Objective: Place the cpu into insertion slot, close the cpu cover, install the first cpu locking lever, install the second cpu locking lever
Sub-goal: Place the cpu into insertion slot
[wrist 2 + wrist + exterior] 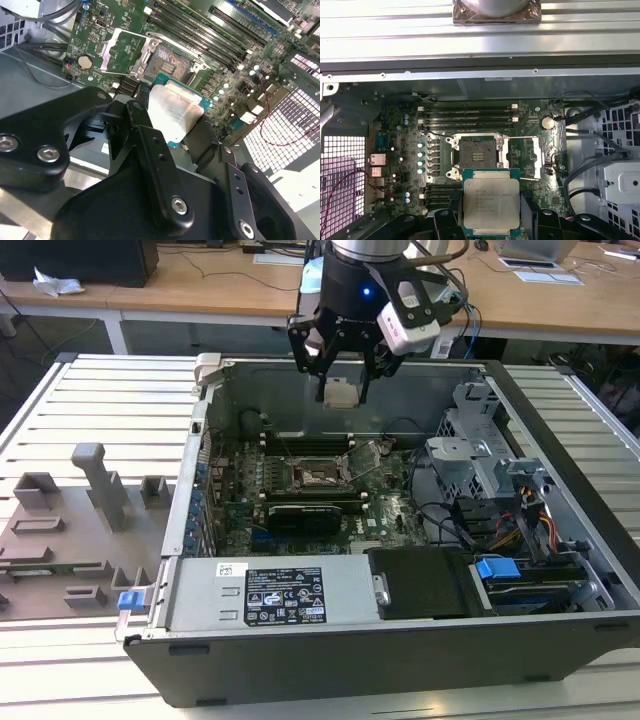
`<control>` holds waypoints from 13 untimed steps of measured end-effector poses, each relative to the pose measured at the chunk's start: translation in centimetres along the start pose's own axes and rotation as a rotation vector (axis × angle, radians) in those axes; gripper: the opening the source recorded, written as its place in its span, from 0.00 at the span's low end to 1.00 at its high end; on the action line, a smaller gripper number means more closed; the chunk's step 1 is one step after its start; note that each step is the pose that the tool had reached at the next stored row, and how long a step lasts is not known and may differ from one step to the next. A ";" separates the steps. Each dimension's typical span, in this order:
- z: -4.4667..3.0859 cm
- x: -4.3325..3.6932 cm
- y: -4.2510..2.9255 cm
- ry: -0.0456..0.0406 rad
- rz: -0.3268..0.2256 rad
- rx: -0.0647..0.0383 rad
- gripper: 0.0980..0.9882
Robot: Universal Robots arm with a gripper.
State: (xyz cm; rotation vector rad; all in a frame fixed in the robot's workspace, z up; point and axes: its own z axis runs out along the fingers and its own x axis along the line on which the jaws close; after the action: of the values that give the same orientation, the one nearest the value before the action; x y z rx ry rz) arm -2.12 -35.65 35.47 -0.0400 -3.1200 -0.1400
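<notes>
cpu edges partly behind hand

You see the cpu, a flat silver-grey square, held in the end effector high over the board. Below, the dark insertion slot lies uncovered, with the cpu cover swung open to the exterior view's right.

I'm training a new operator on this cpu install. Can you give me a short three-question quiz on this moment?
1. True or false: the insertion slot has no chip in it.
2. The cpu cover is: A) shut over the slot; B) swung open; C) taken off.
3. Fill in: the gripper's jaws are shut on the ____.
Key: 1 true; 2 B; 3 the cpu.
</notes>
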 end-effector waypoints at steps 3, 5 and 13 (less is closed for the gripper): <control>0.14 0.00 -0.01 0.0000 0.000 0.000 0.50; 0.25 0.00 -0.02 0.0000 0.000 0.000 0.50; 0.78 -0.02 -0.07 0.0000 0.000 0.000 0.50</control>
State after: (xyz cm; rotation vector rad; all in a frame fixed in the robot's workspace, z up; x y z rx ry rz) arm -2.12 -35.65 34.68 -0.0400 -3.1200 -0.1400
